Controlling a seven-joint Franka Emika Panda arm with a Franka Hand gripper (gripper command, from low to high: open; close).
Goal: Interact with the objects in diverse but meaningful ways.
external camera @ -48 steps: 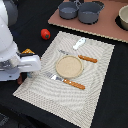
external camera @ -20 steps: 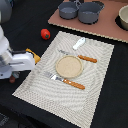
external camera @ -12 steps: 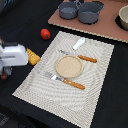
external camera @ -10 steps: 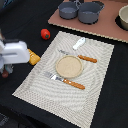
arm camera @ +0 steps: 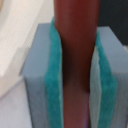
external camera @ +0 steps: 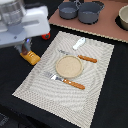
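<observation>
Black table, woven mat [external camera: 65, 75] — your gripper [arm camera: 75, 75] is clamped on the sausage [arm camera: 75, 50], its long axis running along the pads [arm camera: 51, 85], hovering well above the bread [external camera: 31, 58] beside the mat — tomato [external camera: 46, 36] nearby.

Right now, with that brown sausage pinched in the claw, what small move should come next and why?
Probably carry the sausage toward the round plate and lower it there. The wrist view shows the claw shut on the sausage between its teal pads, so the grasp looks secure. In the exterior view the arm sits off the placemat, and the plate looks bare.
</observation>
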